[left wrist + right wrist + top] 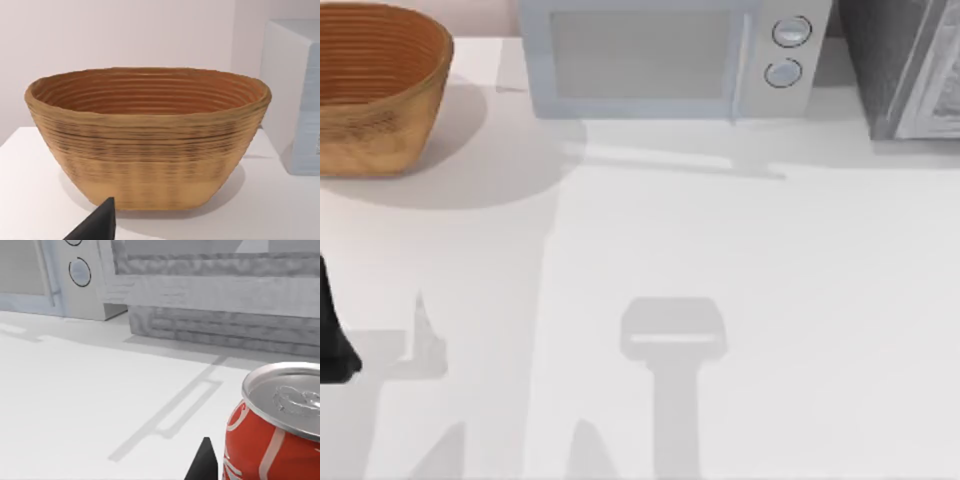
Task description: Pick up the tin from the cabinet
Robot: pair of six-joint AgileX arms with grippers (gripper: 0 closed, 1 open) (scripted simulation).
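At the top view's far left edge a dark part of my left arm (334, 340) shows low on the white table (740, 300); how its jaws stand I cannot tell. In the left wrist view a black fingertip (97, 225) pokes up before a woven basket (150, 140), which stands upright on the table. From above, that basket (375, 85) sits at the back left corner. Right of it, along the back edge, stands a pale microwave (670, 55) with two round knobs (788, 50), its door closed. At the back right corner is the grey cabinet (910, 65). In the right wrist view a red tin (275, 425) with a silver lid is upright, very near the camera, in front of the cabinet (225, 305). A black fingertip (204, 465) of the right gripper sits just beside the tin; whether the jaws clasp it I cannot tell
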